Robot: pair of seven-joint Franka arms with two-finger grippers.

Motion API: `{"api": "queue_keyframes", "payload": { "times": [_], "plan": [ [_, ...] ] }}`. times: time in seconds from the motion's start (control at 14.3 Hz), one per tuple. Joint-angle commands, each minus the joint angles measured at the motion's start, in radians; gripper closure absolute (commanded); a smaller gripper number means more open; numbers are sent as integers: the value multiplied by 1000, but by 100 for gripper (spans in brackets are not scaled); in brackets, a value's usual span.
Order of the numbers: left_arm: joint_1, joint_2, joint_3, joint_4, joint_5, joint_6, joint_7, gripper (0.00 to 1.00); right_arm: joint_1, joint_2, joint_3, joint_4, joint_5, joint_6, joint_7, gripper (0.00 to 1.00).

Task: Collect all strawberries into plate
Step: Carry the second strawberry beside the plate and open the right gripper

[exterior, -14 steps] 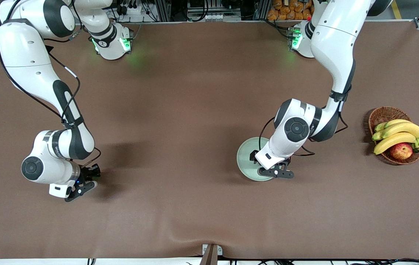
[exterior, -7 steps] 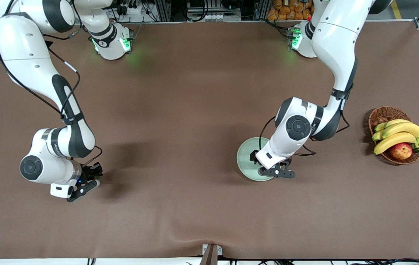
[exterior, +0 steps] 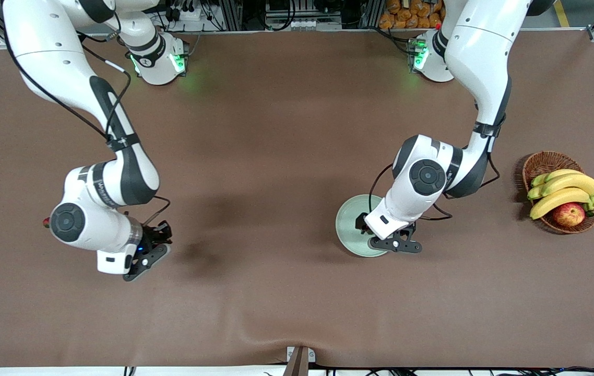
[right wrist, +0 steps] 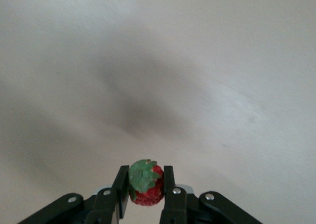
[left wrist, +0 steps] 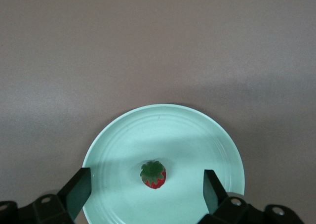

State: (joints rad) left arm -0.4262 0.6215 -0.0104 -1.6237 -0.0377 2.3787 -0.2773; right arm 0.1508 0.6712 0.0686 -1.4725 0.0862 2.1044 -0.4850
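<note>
Over the mint-green plate (exterior: 352, 224) hangs the left gripper (left wrist: 143, 194), its two fingers (left wrist: 76, 189) spread wide apart with nothing between them. One strawberry (left wrist: 153, 174) lies in the plate, near its middle, green cap up, and touches neither finger. From the front the left arm's wrist covers much of the plate, so only the rim toward the right arm's end shows bare.

Well apart from the plate, toward the right arm's end of the table (exterior: 276, 156), the right gripper (right wrist: 144, 194) is up in the air over bare brown cloth. Its fingers are pressed against a second strawberry (right wrist: 145, 183), one at each side of the berry, leafy cap showing on top.

Still farther from the plate than that gripper, a small red thing (exterior: 45, 223) peeps out at the edge of the right arm's wrist; what it is I cannot tell.

Toward the left arm's end from the plate sits a wicker basket (exterior: 542, 164) with bananas (exterior: 568, 189) and a red-yellow apple (exterior: 569, 214) in it.
</note>
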Motion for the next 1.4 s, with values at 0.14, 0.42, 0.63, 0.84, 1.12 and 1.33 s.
{"api": "queue_keyframes", "payload": {
  "times": [0.14,0.42,0.63,0.84,1.12,1.33],
  "plan": [
    [6,-23,-10,-15,12,-7,-14,0,124,-7,4,3,29,19,253,100],
    [7,-29,-11,-15,12,-9,-13,0,240,7,2,1,95,123,437,100],
    [7,-31,-11,-16,12,-7,-13,0,311,40,2,1,96,202,592,100],
    [9,-29,-11,-15,12,-9,-10,0,374,83,2,3,92,267,727,100],
    [9,-29,-11,-15,12,-9,-10,0,424,162,2,26,90,376,803,100],
    [7,-29,-11,-15,12,-9,-10,0,432,214,0,61,89,404,801,100]
  ]
}}
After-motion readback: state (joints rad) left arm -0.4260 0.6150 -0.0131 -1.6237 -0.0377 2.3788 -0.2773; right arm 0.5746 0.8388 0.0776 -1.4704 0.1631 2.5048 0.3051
